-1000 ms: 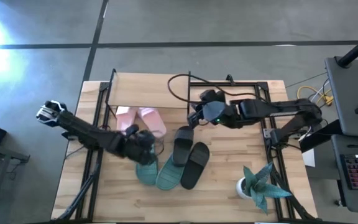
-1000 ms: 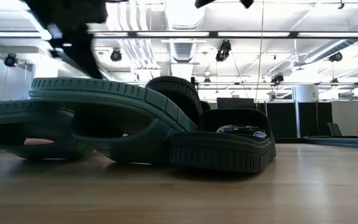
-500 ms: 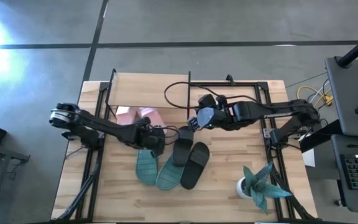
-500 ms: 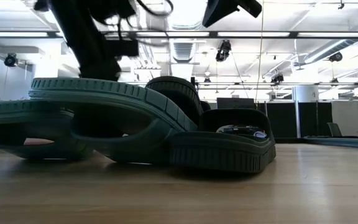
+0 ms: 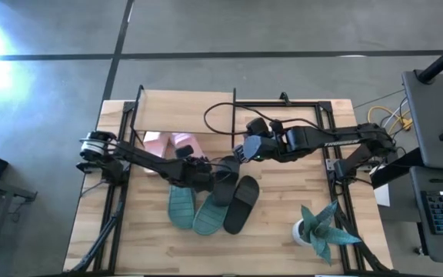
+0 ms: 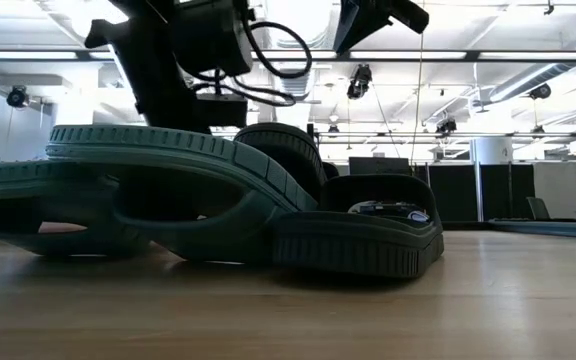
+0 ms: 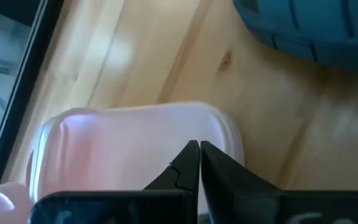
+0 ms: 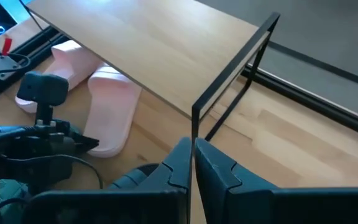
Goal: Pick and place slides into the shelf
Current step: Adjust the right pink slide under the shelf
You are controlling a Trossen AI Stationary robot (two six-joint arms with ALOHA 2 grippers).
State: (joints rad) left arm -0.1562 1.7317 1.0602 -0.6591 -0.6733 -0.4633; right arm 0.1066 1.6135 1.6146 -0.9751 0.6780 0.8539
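Note:
The shelf [image 5: 183, 111] stands at the table's far side, its board [image 8: 148, 43] over the two pale pink slides [image 5: 177, 143] [image 8: 110, 112]. Two teal slides [image 5: 183, 208] [image 6: 168, 190] and two black slides [image 5: 241, 201] [image 6: 358, 235] lie in a cluster on the tabletop, overlapping each other. My left gripper [image 5: 198, 168] [image 7: 199, 155] is shut, its tips over the near end of the right pink slide [image 7: 135, 143]. My right gripper [image 5: 242, 150] [image 8: 191, 152] is shut and hangs above the table by the shelf's front right leg. My left gripper has its shut tips [image 8: 94, 143] right at the near end of the right pink slide [image 8: 107, 148]; whether they touch it, I cannot tell.
A potted plant [image 5: 321, 227] stands at the table's near right corner. A black cable [image 5: 221, 115] loops over the shelf's right end. Black frame rails [image 5: 118, 192] run along the table's left and right sides. Bare wood lies near the front edge.
My left arm has swung toward the table's right, carrying its gripper from over the left teal slide to the near end of the pink slides. In the low view it has come in above the teal slides. The slides have kept their places.

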